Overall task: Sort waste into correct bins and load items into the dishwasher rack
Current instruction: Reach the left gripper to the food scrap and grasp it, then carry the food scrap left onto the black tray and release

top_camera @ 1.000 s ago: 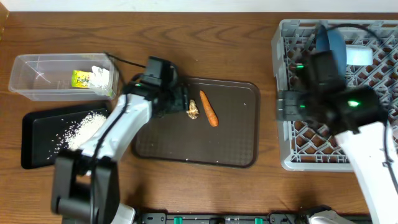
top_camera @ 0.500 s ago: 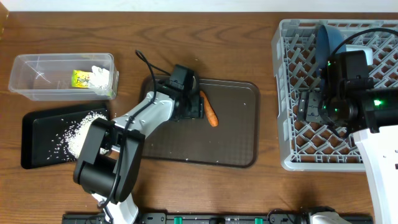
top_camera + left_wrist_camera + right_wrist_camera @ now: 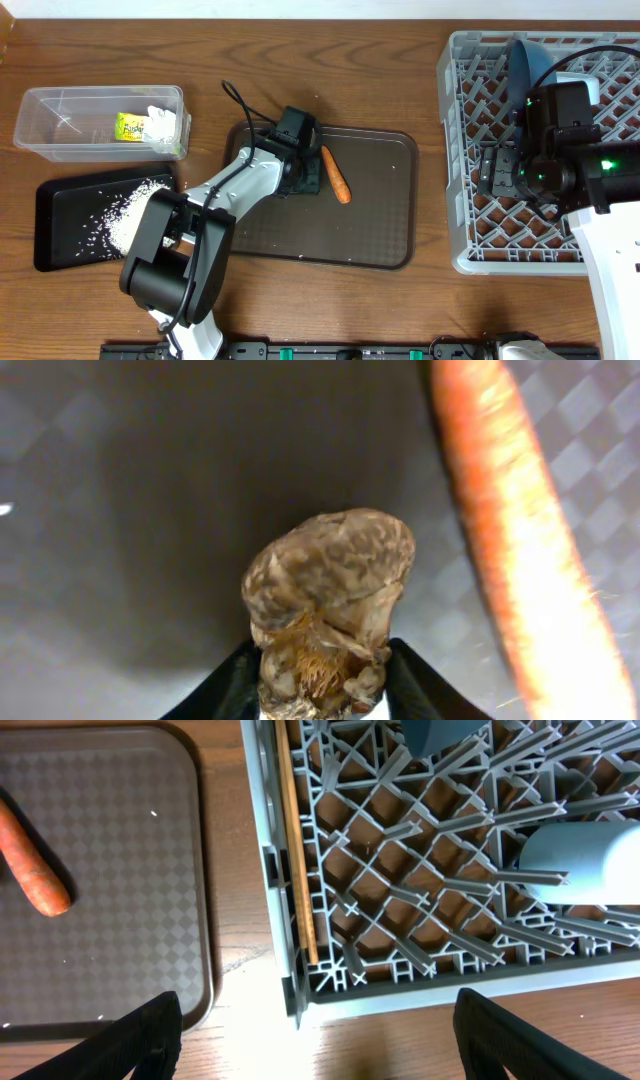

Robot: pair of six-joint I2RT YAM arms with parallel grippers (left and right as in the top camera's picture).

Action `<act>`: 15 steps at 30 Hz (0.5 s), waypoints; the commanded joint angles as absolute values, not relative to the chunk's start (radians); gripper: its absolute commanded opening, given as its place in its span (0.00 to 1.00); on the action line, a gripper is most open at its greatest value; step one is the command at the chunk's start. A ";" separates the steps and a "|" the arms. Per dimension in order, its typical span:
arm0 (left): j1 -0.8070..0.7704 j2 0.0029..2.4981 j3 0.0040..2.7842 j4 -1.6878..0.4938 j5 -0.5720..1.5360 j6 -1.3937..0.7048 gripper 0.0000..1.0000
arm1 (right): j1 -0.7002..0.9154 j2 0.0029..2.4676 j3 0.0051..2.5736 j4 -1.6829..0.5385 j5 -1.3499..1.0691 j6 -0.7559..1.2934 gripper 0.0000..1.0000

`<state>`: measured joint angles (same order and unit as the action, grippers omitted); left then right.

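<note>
In the left wrist view my left gripper (image 3: pixel 325 682) is shut on the small brownish food scrap (image 3: pixel 330 585), a black finger pressed to each side of it. The orange carrot (image 3: pixel 515 550) lies just right of it on the brown serving tray (image 3: pixel 370 230). From overhead the left gripper (image 3: pixel 305 178) covers the scrap, with the carrot (image 3: pixel 336 175) beside it. My right gripper (image 3: pixel 335 1050) stands open above the near left corner of the dishwasher rack (image 3: pixel 420 982), nothing between its fingers. Chopsticks (image 3: pixel 297 870) lie along the rack's left wall.
The clear tub (image 3: pixel 60 130) at the far left holds a yellow-green wrapper (image 3: pixel 128 127) and crumpled white paper (image 3: pixel 163 122). In front of it the black tray (image 3: pixel 55 240) holds white rice (image 3: pixel 130 205). A dark blue plate-bowl (image 3: pixel 530 65) and a light blue cup (image 3: pixel 585 865) sit in the rack (image 3: pixel 470 150).
My left gripper came down to the food scrap and its jaws closed on it. The right arm moved a little to the right over the rack, then held still.
</note>
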<state>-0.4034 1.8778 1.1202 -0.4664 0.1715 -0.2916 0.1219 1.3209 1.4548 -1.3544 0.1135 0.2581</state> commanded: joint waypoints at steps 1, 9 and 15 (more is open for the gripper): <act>-0.404 1.892 1.121 -0.497 0.068 -0.286 0.34 | 0.112 1.320 1.450 -1.362 0.123 0.245 0.82; -0.369 1.782 1.121 -0.559 0.025 -0.285 0.23 | 0.112 1.320 1.449 -1.362 0.123 0.245 0.82; -0.263 1.611 1.121 -0.677 -0.107 -0.286 0.25 | 0.112 1.320 1.449 -1.362 0.124 0.245 0.82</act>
<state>-0.3168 1.6985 1.1225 -0.6422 0.0006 -0.2874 0.1219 1.3209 1.4536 -1.3628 0.1135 0.2581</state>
